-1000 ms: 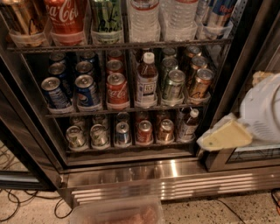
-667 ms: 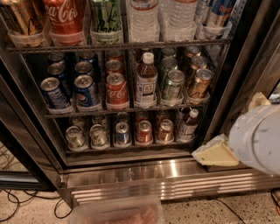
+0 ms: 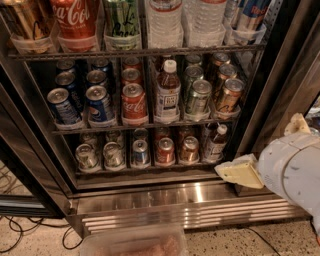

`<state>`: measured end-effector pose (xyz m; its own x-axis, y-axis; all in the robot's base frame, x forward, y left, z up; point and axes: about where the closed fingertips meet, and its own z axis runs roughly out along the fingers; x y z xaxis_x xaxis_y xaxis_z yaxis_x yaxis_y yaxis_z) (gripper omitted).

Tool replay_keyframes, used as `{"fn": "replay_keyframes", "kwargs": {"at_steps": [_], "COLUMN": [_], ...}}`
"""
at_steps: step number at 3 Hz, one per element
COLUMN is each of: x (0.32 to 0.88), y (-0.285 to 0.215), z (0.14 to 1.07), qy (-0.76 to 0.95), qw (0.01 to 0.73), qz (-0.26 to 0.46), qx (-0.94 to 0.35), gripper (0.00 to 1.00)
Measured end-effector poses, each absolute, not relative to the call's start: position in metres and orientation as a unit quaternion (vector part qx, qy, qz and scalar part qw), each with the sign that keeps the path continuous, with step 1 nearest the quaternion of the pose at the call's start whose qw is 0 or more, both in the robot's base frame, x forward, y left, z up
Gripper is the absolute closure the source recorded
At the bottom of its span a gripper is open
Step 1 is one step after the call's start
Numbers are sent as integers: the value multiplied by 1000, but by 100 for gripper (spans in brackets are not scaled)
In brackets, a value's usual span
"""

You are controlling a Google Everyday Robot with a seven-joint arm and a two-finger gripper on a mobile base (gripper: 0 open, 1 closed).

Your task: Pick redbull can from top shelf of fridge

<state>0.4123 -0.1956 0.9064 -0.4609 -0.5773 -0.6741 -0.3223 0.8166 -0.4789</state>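
Note:
The redbull can (image 3: pixel 252 12) stands in a clear bin at the far right of the top shelf (image 3: pixel 135 52) of the fridge (image 3: pixel 30 135); only its lower silver-and-blue body with red lettering shows. My gripper (image 3: pixel 257 145) is at the lower right, in front of the fridge's right frame and level with the bottom rack, far below the can. Its two cream fingers stand apart and hold nothing. One finger (image 3: pixel 240 172) points left toward the base; the other (image 3: pixel 297 125) pokes up behind the white arm.
The top shelf also holds a Coca-Cola can (image 3: pixel 75 20), a green can (image 3: pixel 121 22) and water bottles (image 3: pixel 165 25). Pepsi cans (image 3: pixel 100 102), a Coke can (image 3: pixel 134 102) and a small bottle (image 3: pixel 167 92) fill the middle rack. The steel grille (image 3: pixel 190 210), a clear tub (image 3: pixel 132 245) and floor cables (image 3: pixel 15 232) lie below.
My arm and gripper have dropped lower and shifted slightly left, from beside the bottom rack to the fridge base. The drinks have not moved.

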Motion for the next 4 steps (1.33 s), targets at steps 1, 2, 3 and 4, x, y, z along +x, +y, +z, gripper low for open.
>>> {"fn": "replay_keyframes", "kwargs": {"at_steps": [1,2,3,4], "x": [419,432,447,457], "y": [-204,-210,-216,-224], "z": [890,883,892,906], "qy": [852,852,834,809], "qw": [461,501,547,587], "qz": [-103,-42,-3,19], "qx": [-227,-148,-74,-21], "gripper": [0,0,0,3]}}
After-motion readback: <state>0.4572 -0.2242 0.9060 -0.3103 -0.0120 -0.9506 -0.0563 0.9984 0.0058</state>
